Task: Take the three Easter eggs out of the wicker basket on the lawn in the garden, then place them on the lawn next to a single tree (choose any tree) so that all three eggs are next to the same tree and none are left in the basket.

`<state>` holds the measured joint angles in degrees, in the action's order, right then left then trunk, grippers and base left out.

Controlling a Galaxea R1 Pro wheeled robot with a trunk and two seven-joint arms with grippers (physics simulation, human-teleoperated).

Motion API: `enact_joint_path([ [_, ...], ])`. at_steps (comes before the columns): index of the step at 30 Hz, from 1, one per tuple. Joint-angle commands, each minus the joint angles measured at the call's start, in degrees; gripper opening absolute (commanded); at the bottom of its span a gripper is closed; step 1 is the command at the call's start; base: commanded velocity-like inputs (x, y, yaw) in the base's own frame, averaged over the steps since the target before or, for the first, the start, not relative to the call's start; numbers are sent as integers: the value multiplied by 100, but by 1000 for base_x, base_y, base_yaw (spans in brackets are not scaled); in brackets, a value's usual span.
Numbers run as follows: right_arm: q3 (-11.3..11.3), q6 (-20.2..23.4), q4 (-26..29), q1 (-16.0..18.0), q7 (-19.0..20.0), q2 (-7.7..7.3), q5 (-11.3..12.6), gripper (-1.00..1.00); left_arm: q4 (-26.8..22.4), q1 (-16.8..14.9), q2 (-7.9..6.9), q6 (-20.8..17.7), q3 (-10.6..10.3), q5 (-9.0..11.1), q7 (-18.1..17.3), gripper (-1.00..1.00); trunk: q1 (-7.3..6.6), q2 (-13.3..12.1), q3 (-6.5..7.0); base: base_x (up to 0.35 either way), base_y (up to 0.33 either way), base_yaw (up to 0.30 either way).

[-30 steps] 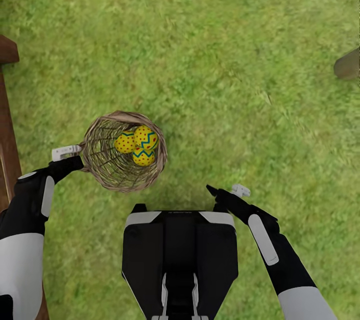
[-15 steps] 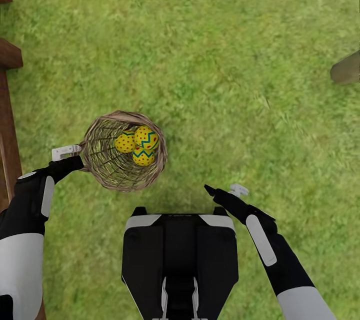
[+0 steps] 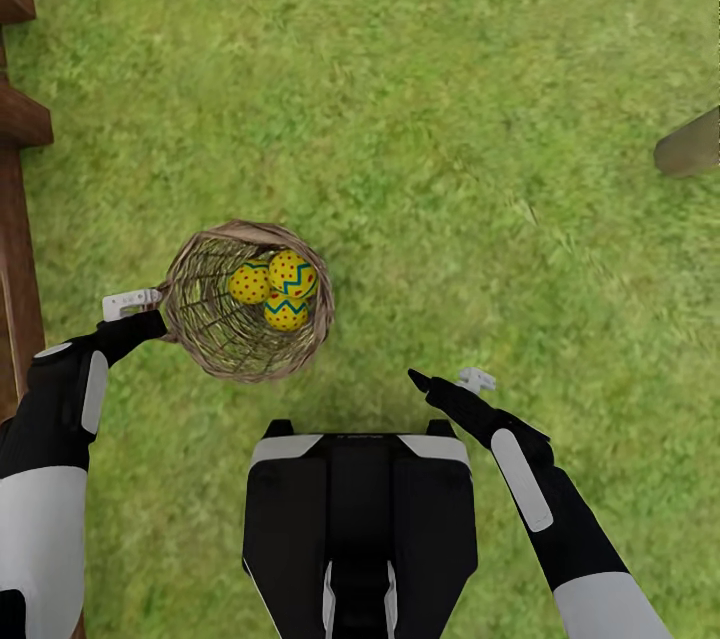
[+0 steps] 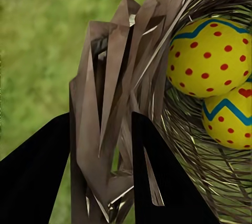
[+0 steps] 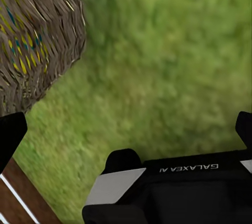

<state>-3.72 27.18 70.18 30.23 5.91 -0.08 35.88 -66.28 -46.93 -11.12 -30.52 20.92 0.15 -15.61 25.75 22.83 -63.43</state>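
Three Easter eggs (image 3: pixel 272 289) sit bunched together in the wicker basket (image 3: pixel 246 300), which hangs tilted off my left gripper (image 3: pixel 140 313), low over the lawn (image 3: pixel 450 169). Lots of open grass ahead and to the right; the only edges I see are a dark wooden fence (image 3: pixel 18 219) close on my left and a pale trunk base (image 3: pixel 688 145) far off to the right, cut off by the frame. From the left wrist camera the jaws are clamped on the braided rim, one finger (image 4: pixel 34 176) outside, one inside. My right arm is bent low beside the base (image 3: pixel 360 509), right gripper (image 3: pixel 448 381) over bare grass with jaws spread, holding nothing. Only two eggs show up close; the third is past the right edge of that view.
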Motion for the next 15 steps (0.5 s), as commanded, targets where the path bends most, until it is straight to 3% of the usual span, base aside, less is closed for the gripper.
enact_joint_path([
  [1,-1,25,4,1,5,-1,12,100,-15,-1,2,-42,9,37,-38,-100,4,9,4,0,0,0],
  [15,2,21,-44,1,-2,-1,10,100,-69,8,4,-51,9,30,-38,-100,4,9,137,0,0,0],
])
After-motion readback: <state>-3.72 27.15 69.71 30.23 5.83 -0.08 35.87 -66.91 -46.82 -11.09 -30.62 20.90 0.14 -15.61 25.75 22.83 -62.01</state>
